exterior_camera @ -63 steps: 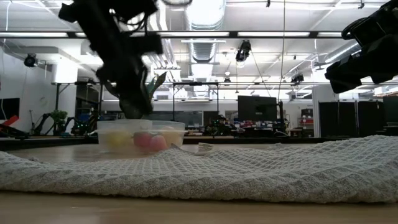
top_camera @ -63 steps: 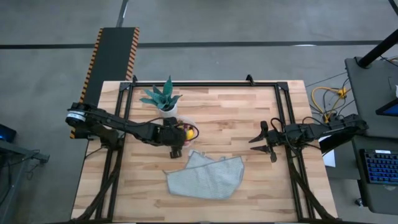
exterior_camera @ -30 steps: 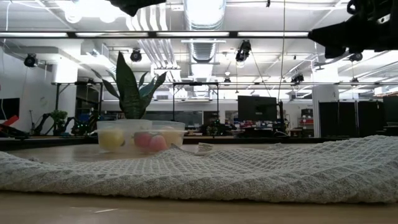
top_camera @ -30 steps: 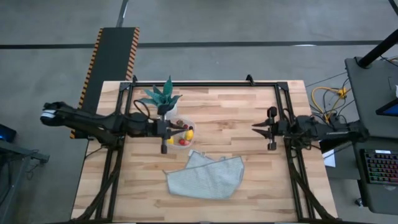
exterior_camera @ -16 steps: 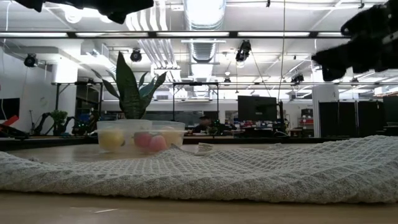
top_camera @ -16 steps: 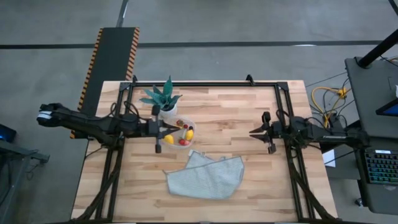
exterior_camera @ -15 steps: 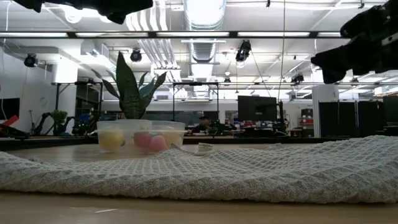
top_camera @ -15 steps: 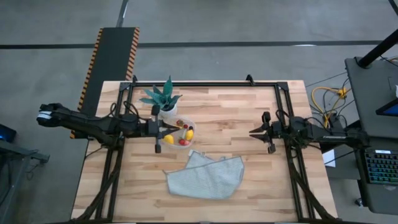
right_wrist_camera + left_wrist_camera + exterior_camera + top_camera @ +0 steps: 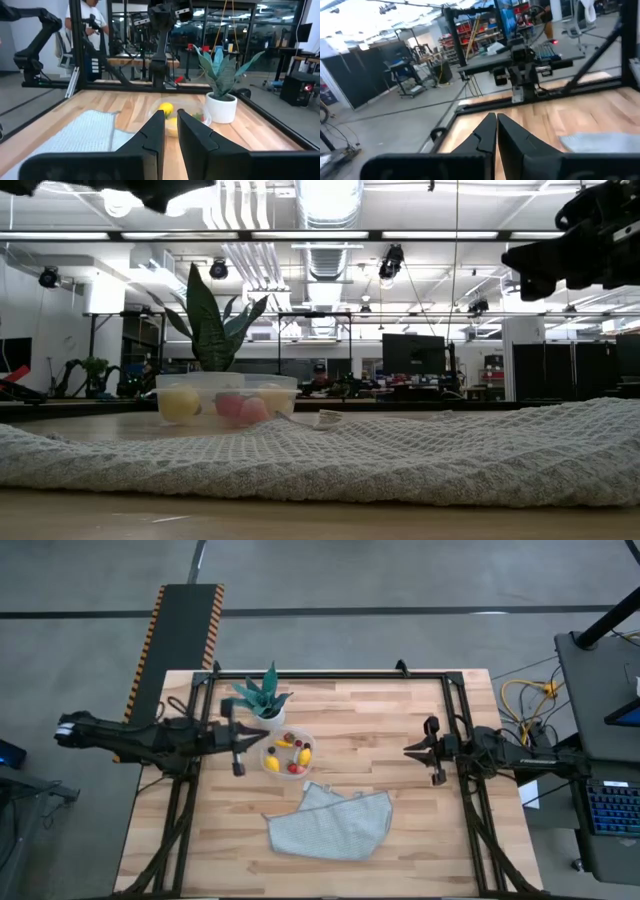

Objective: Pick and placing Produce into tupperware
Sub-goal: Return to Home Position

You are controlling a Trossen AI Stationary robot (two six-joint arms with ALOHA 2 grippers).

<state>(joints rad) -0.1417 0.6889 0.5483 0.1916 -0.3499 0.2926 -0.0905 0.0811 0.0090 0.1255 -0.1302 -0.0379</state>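
Observation:
The clear round tupperware [image 9: 288,774] stands on the wooden table left of centre, in front of the potted plant. Inside it lies the produce [image 9: 290,752]: yellow lemon pieces, red berries and dark pieces. The low view shows it too [image 9: 181,402], and a lemon [image 9: 166,108] shows in the right wrist view. My left gripper [image 9: 258,743] hovers shut and level just left of the tupperware, holding nothing [image 9: 496,122]. My right gripper [image 9: 407,752] hangs level at the table's right side, its fingers a narrow gap apart and empty [image 9: 170,120].
A grey knitted cloth [image 9: 330,822] lies crumpled near the front centre, filling the low view's foreground [image 9: 320,455]. A spiky green plant in a white pot [image 9: 262,698] stands just behind the tupperware. A black frame runs around the table.
My left gripper has drawn back from over the tupperware toward the table's left edge, now shut and level. My right gripper has risen a little and rolled at the table's right side, and the gap between its fingers has narrowed. The tupperware and produce have not moved.

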